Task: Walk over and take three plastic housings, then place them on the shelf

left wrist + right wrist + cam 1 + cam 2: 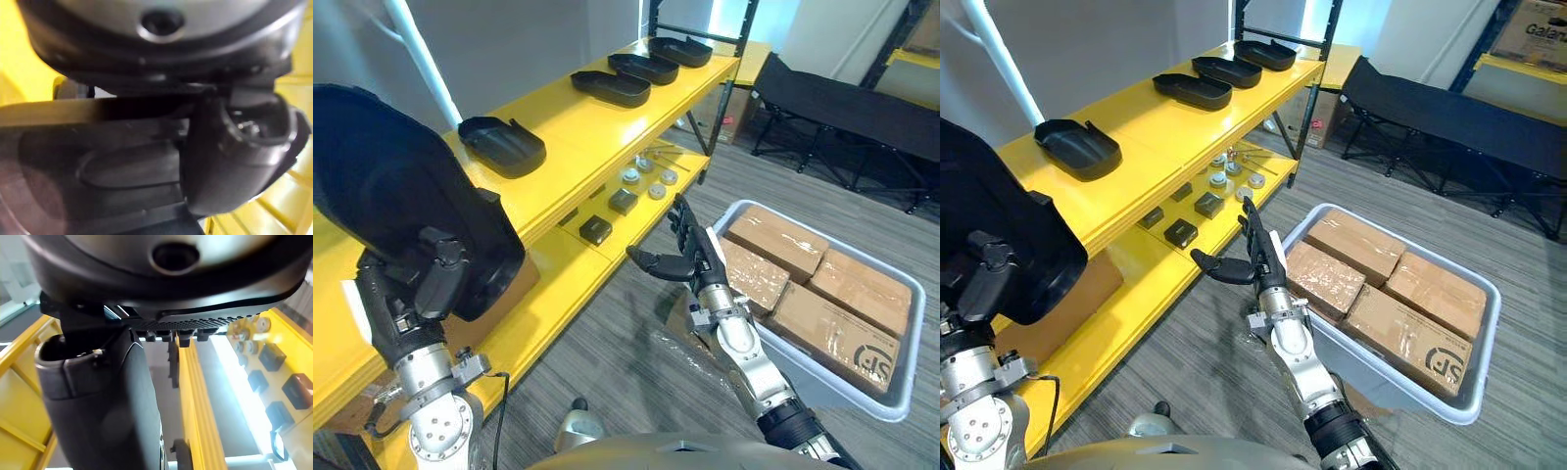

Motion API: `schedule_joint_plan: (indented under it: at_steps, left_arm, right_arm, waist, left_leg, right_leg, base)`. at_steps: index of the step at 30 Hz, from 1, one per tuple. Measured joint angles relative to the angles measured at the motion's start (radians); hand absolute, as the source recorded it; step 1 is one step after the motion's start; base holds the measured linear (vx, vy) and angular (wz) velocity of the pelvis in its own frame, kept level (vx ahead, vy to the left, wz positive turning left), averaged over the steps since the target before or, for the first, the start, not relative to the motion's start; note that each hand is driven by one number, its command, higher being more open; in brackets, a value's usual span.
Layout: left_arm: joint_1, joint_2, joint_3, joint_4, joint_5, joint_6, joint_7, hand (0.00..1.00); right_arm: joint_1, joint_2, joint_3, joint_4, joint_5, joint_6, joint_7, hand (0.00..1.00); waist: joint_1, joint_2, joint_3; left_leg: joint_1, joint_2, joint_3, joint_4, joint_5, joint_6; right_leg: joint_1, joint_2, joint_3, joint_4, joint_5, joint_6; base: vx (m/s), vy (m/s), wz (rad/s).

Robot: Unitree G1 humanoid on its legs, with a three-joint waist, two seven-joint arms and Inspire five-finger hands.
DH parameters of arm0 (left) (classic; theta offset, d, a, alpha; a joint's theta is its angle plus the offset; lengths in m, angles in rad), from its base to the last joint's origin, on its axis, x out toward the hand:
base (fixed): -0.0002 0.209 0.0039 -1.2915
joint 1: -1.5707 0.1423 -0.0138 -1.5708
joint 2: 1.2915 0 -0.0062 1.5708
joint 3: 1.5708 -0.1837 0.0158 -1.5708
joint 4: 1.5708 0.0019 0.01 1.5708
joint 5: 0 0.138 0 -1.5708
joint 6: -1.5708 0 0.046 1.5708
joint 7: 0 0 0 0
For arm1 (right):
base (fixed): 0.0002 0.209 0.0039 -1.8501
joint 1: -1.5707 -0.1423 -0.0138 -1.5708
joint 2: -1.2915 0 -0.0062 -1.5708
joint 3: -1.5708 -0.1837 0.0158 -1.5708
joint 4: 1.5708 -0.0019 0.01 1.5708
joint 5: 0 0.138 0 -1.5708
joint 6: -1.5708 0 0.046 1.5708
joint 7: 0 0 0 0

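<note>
the left hand (pixel 423 279) is curled round the rim of a big black plastic housing (pixel 391 196), thumb pressed against its wall, and holds it up at the near end of the top board of the yellow shelf (pixel 570 132). whether it is over the board or just short of the edge i can't tell from here. the nearest shelved housing (pixel 502 145) lies open side up on that board, and three further housings (pixel 643 68) sit in a row toward the far end.

to my eye the step is the pick-up, with the housing just grasped. at the later set-down i'd bring it in level, open side up like the others, and let the base settle flat before the fingers loosen. then draw the hand out low and straight so the rim isn't dragged along.

the right hand (pixel 697 257) has its fingers straight and thumb stuck out, holding nothing. it hangs between the lower shelf's small parts (pixel 596 230) and the grey bin (pixel 913 323) of cardboard boxes (pixel 783 240), best kept clear of both.
</note>
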Motion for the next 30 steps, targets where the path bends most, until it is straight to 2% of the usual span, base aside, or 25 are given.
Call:
schedule_joint_plan:
  at_steps: [1,2,5,8,10,12,14,16,17,18,19,21,25,27,29,30]
  left_arm:
    - [0.002,-0.001,-0.006,0.0,0.0,0.0,-0.001,0.0]
    - [0.002,-0.002,-0.017,0.0,-0.001,0.0,-0.012,0.0]
    - [-0.018,-0.002,-0.043,0.0,-0.035,-0.001,-0.056,0.0]
    - [-0.005,-0.011,-0.039,0.0,-0.085,-0.002,-0.069,0.0]
    - [0.001,-0.025,-0.039,0.0,-0.103,-0.002,-0.075,0.0]
    - [0.003,-0.024,-0.041,0.0,-0.103,-0.004,-0.076,0.0]
    - [-0.003,-0.02,-0.049,0.0,-0.103,-0.004,-0.088,0.0]
    - [-0.034,0.015,-0.074,0.0,-0.104,-0.005,-0.14,0.0]
    - [-0.044,0.03,-0.078,0.0,-0.104,-0.005,-0.156,0.0]
    - [-0.064,0.062,-0.086,0.0,-0.106,-0.006,-0.189,0.0]
    - [-0.072,0.077,-0.093,0.0,-0.109,-0.016,-0.21,0.0]
    - [-0.068,0.076,-0.098,0.0,-0.108,-0.022,-0.233,0.0]
    - [-0.063,0.076,-0.099,0.0,-0.108,-0.023,-0.234,0.0]
    - [-0.064,0.074,-0.126,0.0,-0.109,-0.023,-0.222,0.0]
    - [-0.064,0.073,-0.148,0.001,-0.109,-0.028,-0.219,0.0]
    - [-0.065,0.071,-0.156,0.003,-0.109,-0.035,-0.214,0.0]
  right_arm:
    - [0.004,-0.005,-0.005,0.0,0.0,0.0,0.007,1.0]
    - [0.016,-0.016,-0.023,0.0,0.0,0.0,0.019,1.0]
    - [0.063,-0.025,-0.063,0.0,0.0,0.0,0.002,1.0]
    - [0.068,-0.011,-0.057,0.0,-0.005,-0.002,-0.005,1.0]
    - [0.063,0.014,-0.057,0.0,-0.004,-0.004,-0.002,1.0]
    - [0.055,0.025,-0.042,0.0,-0.002,-0.012,0.001,1.0]
    - [0.051,0.039,-0.028,0.0,-0.006,-0.036,-0.004,1.0]
    - [0.051,0.047,-0.028,-0.005,-0.01,-0.055,-0.031,1.0]
    - [0.051,0.046,-0.03,-0.008,-0.01,-0.064,-0.04,1.0]
    - [0.054,0.045,-0.034,-0.016,-0.01,-0.081,-0.057,1.0]
    - [0.054,0.045,-0.042,-0.028,-0.011,-0.088,-0.067,1.0]
    - [0.05,0.045,-0.053,-0.032,-0.012,-0.097,-0.068,1.0]
    - [0.043,0.041,-0.077,-0.032,-0.032,-0.107,-0.058,1.0]
    - [0.031,0.023,-0.098,-0.039,-0.032,-0.113,-0.06,1.0]
    - [0.016,0.008,-0.118,-0.044,-0.032,-0.135,-0.07,1.0]
    - [0.011,0.006,-0.125,-0.054,-0.032,-0.151,-0.078,1.0]
  waist:
    - [-0.003,0.002,0.001]
    - [-0.009,0.007,0.005]
    - [-0.01,0.015,0.018]
    - [0.003,0.018,0.033]
    - [-0.001,0.013,0.04]
    - [0.003,0.008,0.042]
    - [-0.005,0.001,0.047]
    - [-0.029,-0.013,0.05]
    - [-0.034,-0.018,0.051]
    - [-0.035,-0.028,0.053]
    - [-0.032,-0.029,0.053]
    - [-0.029,-0.023,0.057]
    - [-0.03,-0.025,0.068]
    - [-0.031,-0.017,0.093]
    - [-0.032,-0.013,0.128]
    - [-0.032,-0.01,0.145]
  left_leg:
    - [-0.012,0.0,0.0,0.022,-0.007,0.009]
    - [-0.048,-0.002,0.0,0.072,-0.024,0.034]
    - [-0.101,-0.008,0.026,0.133,-0.015,0.055]
    - [-0.097,-0.018,0.026,0.093,0.001,0.055]
    - [-0.087,-0.034,0.055,0.017,0.058,0.054]
    - [-0.084,-0.055,0.043,-0.028,0.087,0.052]
    - [-0.089,-0.077,0.006,-0.053,0.102,0.056]
    - [-0.104,-0.107,-0.082,-0.075,0.122,0.06]
    - [-0.106,-0.117,-0.104,-0.084,0.13,0.061]
    - [-0.106,-0.133,-0.142,-0.113,0.151,0.057]
    - [-0.106,-0.138,-0.162,-0.143,0.18,0.049]
    - [-0.107,-0.137,-0.169,-0.158,0.196,0.045]
    - [-0.11,-0.127,-0.166,-0.162,0.2,0.042]
    - [-0.121,-0.121,-0.164,-0.161,0.207,0.041]
    - [-0.136,-0.118,-0.156,-0.144,0.207,0.042]
    - [-0.153,-0.117,-0.156,-0.12,0.195,0.048]
  right_leg:
    - [0.002,0.0,-0.002,0.0,-0.001,0.0]
    - [0.008,0.0,-0.023,0.0,-0.007,0.006]
    - [0.059,-0.004,-0.124,0.0,-0.023,0.016]
    - [0.075,-0.013,-0.161,0.0,-0.032,0.028]
    - [0.07,-0.036,-0.192,0.013,-0.039,0.037]
    - [0.056,-0.064,-0.196,0.059,-0.059,0.041]
    - [0.032,-0.088,-0.159,0.137,-0.114,0.025]
    - [0.0,-0.086,-0.026,0.242,-0.239,-0.044]
    - [-0.004,-0.085,0.007,0.261,-0.262,-0.052]
    - [-0.014,-0.085,0.061,0.284,-0.297,-0.051]
    - [-0.019,-0.084,0.07,0.299,-0.307,-0.038]
    - [-0.018,-0.081,0.072,0.303,-0.294,-0.014]
    - [-0.018,-0.068,0.072,0.283,-0.284,0.002]
    - [-0.023,-0.059,0.072,0.268,-0.286,0.005]
    - [-0.04,-0.061,0.083,0.28,-0.297,0.034]
    - [-0.055,-0.063,0.088,0.3,-0.301,0.035]
  base:
    - [0.0,0.025,0.17]
    - [-0.01,0.023,0.45]
    - [0.01,0.019,0.86]
    - [0.02,0.025,0.58]
    - [0.04,0.047,0.66]
    - [0.08,0.076,0.49]
    - [0.07,0.063,0.67]
    - [0.01,-0.022,1.13]
    - [-0.01,-0.081,1.23]
    - [0.01,-0.104,1.0]
    - [0.02,-0.111,0.83]
    - [0.02,-0.08,0.36]
    - [0.0,-0.046,0.01]
    - [-0.08,-0.02,-0.08]
    - [-0.12,0.006,-0.11]
    - [-0.14,0.018,-0.15]
